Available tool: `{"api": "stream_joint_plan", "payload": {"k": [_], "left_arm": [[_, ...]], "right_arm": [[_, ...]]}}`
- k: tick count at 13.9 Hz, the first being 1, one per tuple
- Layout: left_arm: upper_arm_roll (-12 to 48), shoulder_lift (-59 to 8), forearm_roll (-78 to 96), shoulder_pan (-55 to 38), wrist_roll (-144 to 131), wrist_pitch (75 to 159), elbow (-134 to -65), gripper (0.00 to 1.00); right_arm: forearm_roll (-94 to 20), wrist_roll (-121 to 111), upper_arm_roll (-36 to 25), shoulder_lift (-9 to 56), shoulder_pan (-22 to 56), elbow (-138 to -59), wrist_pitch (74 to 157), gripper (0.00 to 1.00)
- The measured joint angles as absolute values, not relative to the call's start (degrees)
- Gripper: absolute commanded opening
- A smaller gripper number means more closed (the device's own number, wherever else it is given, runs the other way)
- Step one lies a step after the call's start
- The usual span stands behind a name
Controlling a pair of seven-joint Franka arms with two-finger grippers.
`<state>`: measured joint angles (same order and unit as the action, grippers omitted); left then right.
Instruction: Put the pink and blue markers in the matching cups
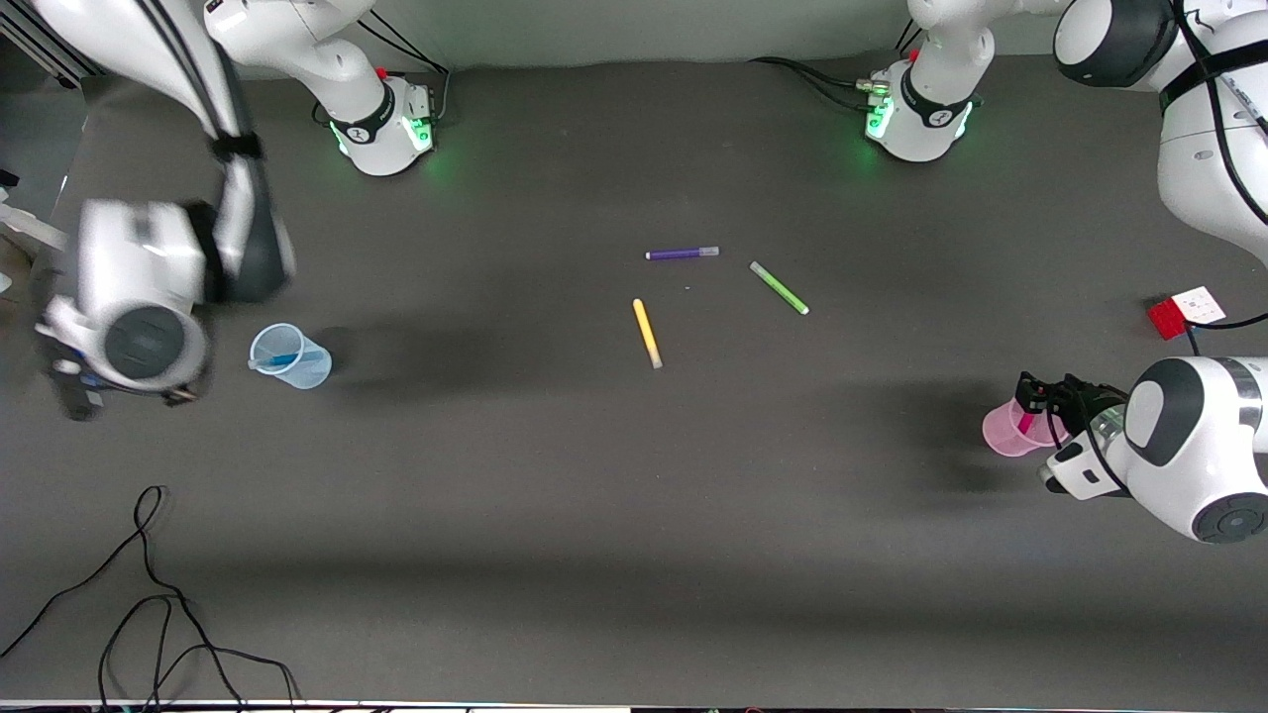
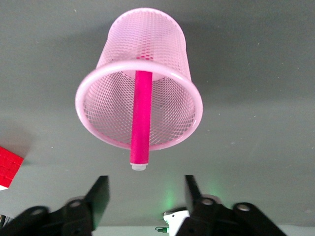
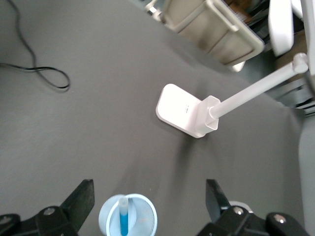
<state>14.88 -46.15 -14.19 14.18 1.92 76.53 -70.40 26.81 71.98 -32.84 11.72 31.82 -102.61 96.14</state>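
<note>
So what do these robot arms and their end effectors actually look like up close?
Both arms are glossy white with rounded, dark grey joint caps and black cables strapped along them. Each round base glows green at the table. The left end effector and the right end effector each have two black, wedge-shaped fingers on a black body with silver screws.

**Two white arms with dark joints and black grippers**

Both arms have smooth, rounded white shells with dark grey rings at the joints. Each round base carries a black band, a small red mark and a green light that glows on the table. Black cables run along the upper links and leave the bases at about 10 to 1 o'clock. The left gripper (image 1: 1040, 401) and the right gripper (image 3: 150, 201) have black, wedge-shaped fingers with silver screws.
</note>
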Motion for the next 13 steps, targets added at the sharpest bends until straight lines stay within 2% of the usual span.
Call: {"api": "stream_joint_plan", "payload": {"k": [4, 7, 10, 11, 13], "left_arm": [[14.96, -43.23, -14.17, 14.34, 2.0, 77.22, -66.73, 1.0], [15.28, -35.71, -13.6, 14.36, 2.23, 78.5, -66.87, 1.0], [15.25, -28.19, -10.5, 14.98, 4.5, 78.68, -68.94, 1.0], [15.24, -25.7, -8.97, 15.7, 5.06, 79.39, -70.48, 1.0], [15.19, -20.87, -6.56, 17.15, 5.95, 82.75, -75.38, 1.0]], "right_arm": [[18.82, 55.88, -36.6, 2.67, 31.7, -102.23, 96.13, 1.0], [12.38, 43.62, -38.13, -2.99, 31.69, -102.22, 96.03, 1.0], [5.75, 29.64, -38.07, -5.73, 31.29, -102.44, 95.78, 1.0], [5.06, 25.56, -36.35, -5.89, 29.71, -102.66, 95.87, 1.0], [2.16, 18.32, -27.69, -5.7, 21.37, -103.15, 96.31, 1.0]]}}
